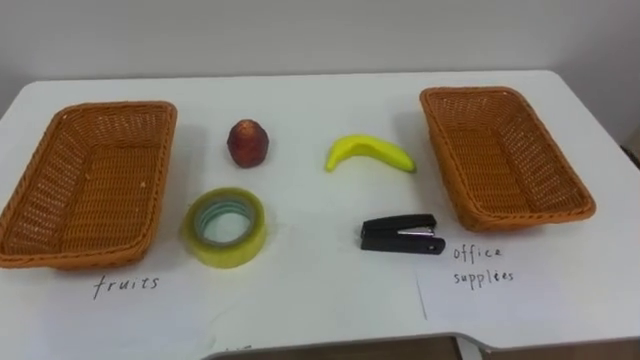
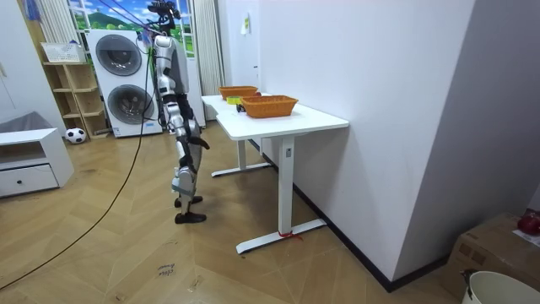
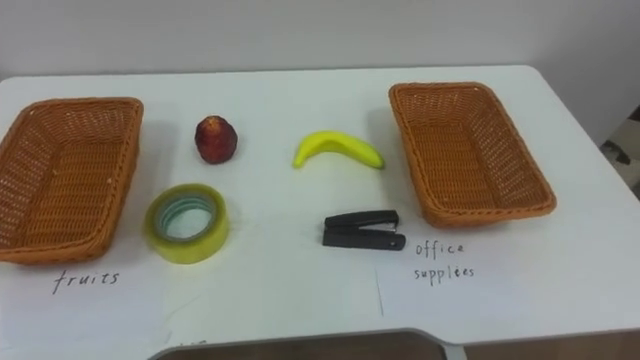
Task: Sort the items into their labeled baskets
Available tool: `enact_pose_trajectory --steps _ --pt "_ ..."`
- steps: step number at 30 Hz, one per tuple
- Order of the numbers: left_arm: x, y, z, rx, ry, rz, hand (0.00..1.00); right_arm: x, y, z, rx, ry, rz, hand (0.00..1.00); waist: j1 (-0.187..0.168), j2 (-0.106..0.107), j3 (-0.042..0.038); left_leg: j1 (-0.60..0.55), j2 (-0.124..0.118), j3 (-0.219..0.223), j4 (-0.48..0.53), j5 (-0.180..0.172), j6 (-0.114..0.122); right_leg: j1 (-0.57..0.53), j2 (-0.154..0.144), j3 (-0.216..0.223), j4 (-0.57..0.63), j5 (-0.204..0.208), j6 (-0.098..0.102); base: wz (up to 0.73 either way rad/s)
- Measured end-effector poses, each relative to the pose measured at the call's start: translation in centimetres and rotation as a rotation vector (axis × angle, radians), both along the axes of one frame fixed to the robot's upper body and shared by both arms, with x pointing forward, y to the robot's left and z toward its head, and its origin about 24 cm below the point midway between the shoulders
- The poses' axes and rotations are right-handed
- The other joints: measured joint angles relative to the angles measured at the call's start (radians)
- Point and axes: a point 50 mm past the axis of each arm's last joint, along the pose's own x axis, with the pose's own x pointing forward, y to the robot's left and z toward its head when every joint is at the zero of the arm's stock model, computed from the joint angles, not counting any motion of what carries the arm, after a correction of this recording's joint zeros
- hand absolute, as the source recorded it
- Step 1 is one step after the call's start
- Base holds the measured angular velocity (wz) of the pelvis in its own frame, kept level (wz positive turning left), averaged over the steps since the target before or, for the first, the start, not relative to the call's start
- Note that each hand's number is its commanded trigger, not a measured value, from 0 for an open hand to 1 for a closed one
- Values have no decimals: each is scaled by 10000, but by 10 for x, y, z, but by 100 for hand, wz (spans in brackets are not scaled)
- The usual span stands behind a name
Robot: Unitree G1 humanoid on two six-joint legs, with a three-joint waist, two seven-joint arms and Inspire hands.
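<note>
Four loose things lie in the middle of the white bench, between two empty woven orange-brown wicker baskets, so nothing is sorted yet. The left basket has a handwritten fruit label below it, and the right basket an office-supplies label, which fixes where each thing belongs.

The round dark-red fruit and the curved yellow banana lie in the far row. The yellowish roll of clear tape lies flat, and the black stapler lies closed in the near row. All four are well apart, probably so each can be grasped cleanly.

The robot stands upright at the bench's long front side. Each robot hand shows low by its waist in the room view, and I cannot tell whether the fingers are apart or together.
</note>
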Motion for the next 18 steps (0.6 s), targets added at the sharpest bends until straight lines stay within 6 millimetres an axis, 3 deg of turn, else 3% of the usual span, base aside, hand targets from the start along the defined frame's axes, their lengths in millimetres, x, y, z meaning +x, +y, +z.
enact_pose_trajectory --steps 10,18 --pt "-2 7 2 276 150 -177 0 31 -34 23 -1403 -607 -1714 0 -293 -27 -4 -153 -12 118 -5 -43 34 -205 -4 169 133 -51 49 -3" --pt "4 12 7 690 -205 -288 0 66 -72 67 -3267 -1503 -3459 0 -540 -35 -23 -252 -19 259 -4 -39 38 -365 -32 227 293 -46 52 -4"
